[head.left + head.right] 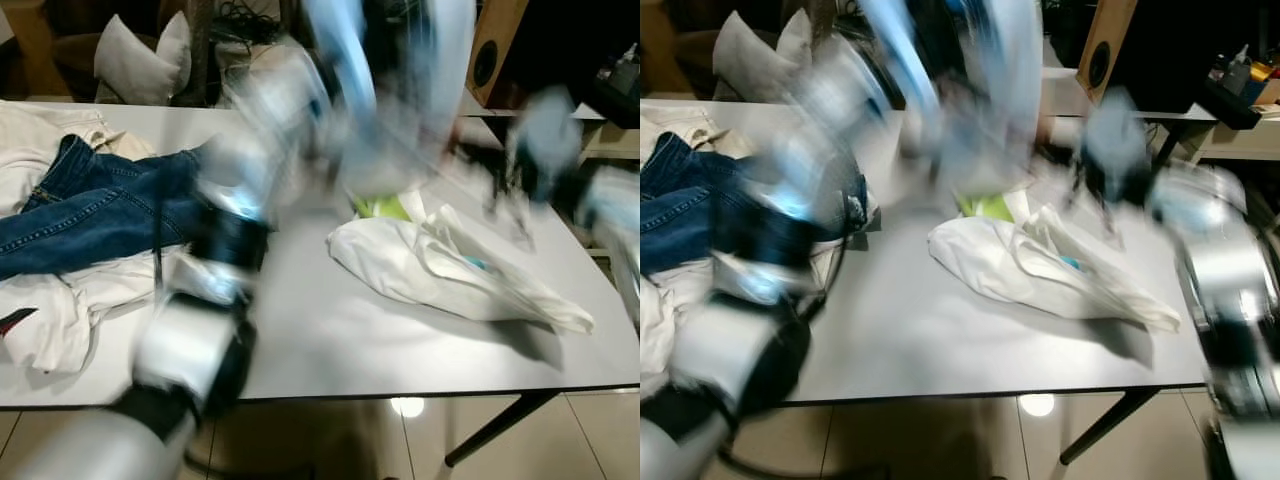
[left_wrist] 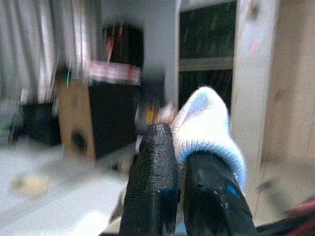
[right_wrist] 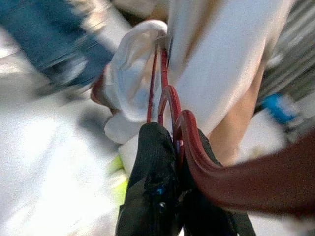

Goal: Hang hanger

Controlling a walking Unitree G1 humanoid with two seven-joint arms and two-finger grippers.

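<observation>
Over on the far left of the table (image 1: 330, 350), well off from either gripper, jeans (image 1: 90, 215) are draped across a heap of white clothes (image 1: 60, 310), with grey pillows (image 1: 140, 60) seen behind them past the table edge. Next along, the left arm (image 1: 210, 300) is smeared across the head views by motion blur, raised up over the table. Its left gripper (image 2: 184, 162) is seen sharpest from its own wrist: the two black fingers (image 2: 152, 182) are pinched together on a white cloth (image 2: 204, 123) that bulges out just above the tips. Behind that cloth a wooden speaker (image 2: 81, 115) and a dark shelf unit (image 2: 206, 73) can be made out, both blurry.

Below and between the two arms, a crumpled white bag (image 1: 440, 265) is lying on the tabletop, with something yellow-green (image 1: 385, 208) tucked at its upper edge.

On the right, the right gripper (image 3: 172, 162) is clamped on a red hanger (image 3: 197, 157); the hanger's curved body is wedged between the fingers and its far arm runs up just ahead of the tips into white fabric (image 3: 133, 78). Right beside that fabric, more white cloth (image 3: 221, 54) can be seen. In the head views this arm is just a blur at the table's right edge.
</observation>
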